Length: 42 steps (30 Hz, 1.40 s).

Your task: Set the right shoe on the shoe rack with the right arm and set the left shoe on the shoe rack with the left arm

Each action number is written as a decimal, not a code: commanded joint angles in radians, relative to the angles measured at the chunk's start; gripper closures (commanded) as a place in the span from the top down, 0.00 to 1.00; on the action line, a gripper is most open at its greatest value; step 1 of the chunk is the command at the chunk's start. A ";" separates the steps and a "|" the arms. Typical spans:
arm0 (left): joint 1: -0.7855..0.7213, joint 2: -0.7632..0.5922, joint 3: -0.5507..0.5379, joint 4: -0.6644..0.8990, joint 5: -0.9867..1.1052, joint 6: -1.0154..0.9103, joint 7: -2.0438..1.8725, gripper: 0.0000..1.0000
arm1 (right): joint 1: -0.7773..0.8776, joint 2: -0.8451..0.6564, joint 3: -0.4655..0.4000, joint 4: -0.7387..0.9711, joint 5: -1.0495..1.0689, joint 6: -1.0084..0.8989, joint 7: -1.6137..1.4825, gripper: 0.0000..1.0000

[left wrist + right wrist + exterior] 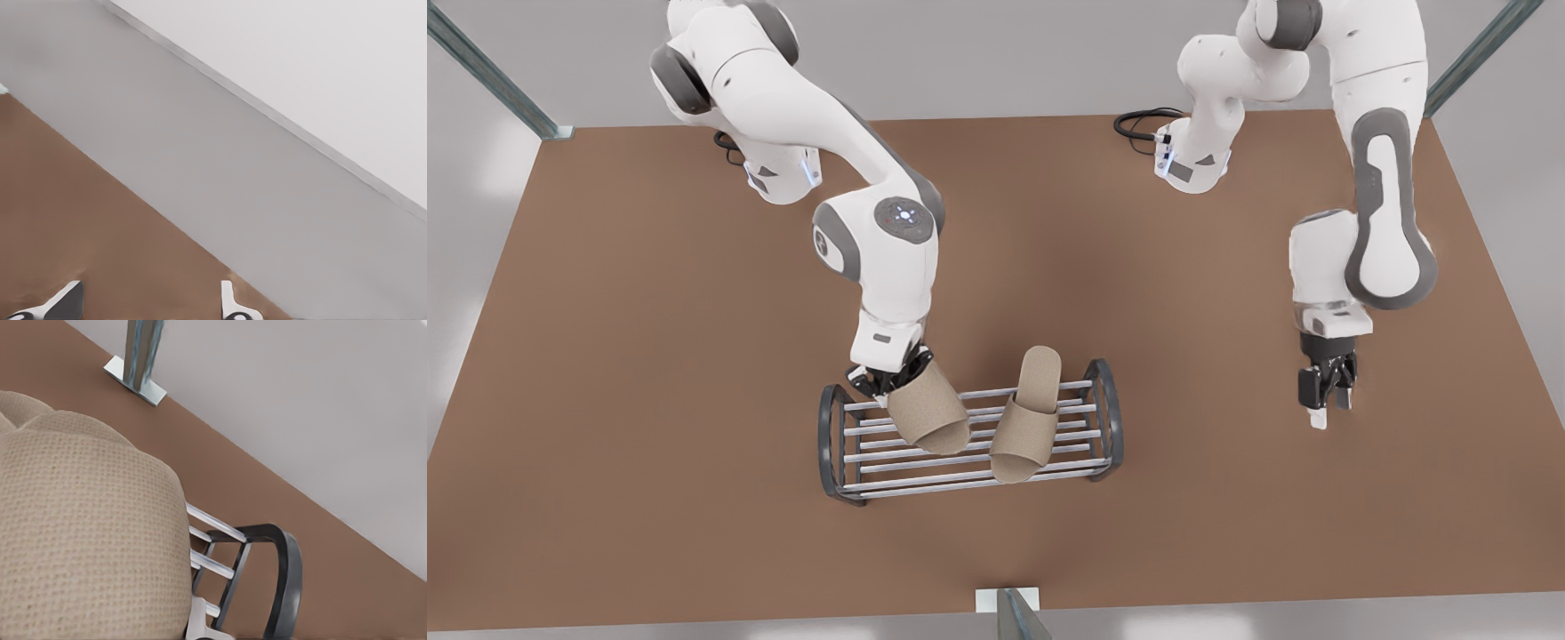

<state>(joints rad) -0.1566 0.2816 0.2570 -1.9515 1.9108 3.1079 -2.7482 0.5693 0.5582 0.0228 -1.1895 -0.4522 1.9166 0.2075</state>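
Your right gripper (891, 373) is clamped on the right shoe (929, 407), tilted over the shoe rack (838, 444) near its arched end on the front view's left. The left shoe (1028, 414) lies across the bars beside it. Your left gripper (1327, 391) hangs fingers apart above bare table (649, 356), well apart from the rack.
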 commanded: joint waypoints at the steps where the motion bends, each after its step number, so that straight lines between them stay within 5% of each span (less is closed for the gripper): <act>1: 0.045 -0.030 -0.249 -0.011 -1.233 -0.645 1.870 1.00 | 0.029 0.046 -0.057 0.059 -0.022 -0.077 0.717 0.21; 2: 0.077 -0.073 -0.260 0.170 -1.632 -1.003 2.289 1.00 | 0.029 0.066 -0.058 0.082 -0.034 -0.076 0.716 0.21; 3: 0.117 -0.036 -0.213 0.510 -1.918 -1.454 2.594 1.00 | 0.029 0.083 -0.058 0.097 -0.036 -0.074 0.713 0.21; 6: 0.141 -0.042 -0.203 0.634 -1.912 -1.723 2.633 1.00 | 0.030 0.127 -0.063 0.148 -0.039 -0.073 0.711 0.21; 24: 0.094 -0.038 -0.212 0.579 -1.829 -1.710 2.624 1.00 | 0.123 0.273 -0.103 0.160 -0.131 0.004 0.764 0.21; 25: 0.095 -0.038 -0.212 0.579 -1.829 -1.710 2.624 1.00 | 0.124 0.276 -0.103 0.160 -0.131 0.005 0.764 0.37; 26: 0.095 -0.036 -0.212 0.579 -1.829 -1.709 2.625 1.00 | 0.123 0.276 -0.103 0.160 -0.132 0.012 0.764 0.96; 42: 0.092 -0.036 -0.212 0.579 -1.829 -1.710 2.624 1.00 | 0.047 0.189 -0.089 0.077 -0.164 0.032 0.592 1.00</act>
<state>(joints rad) -0.0633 0.2466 0.0444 -1.3734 0.0807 1.4014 -0.3830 0.6229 0.7644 -0.0670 -1.1030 -0.6215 1.9424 0.8585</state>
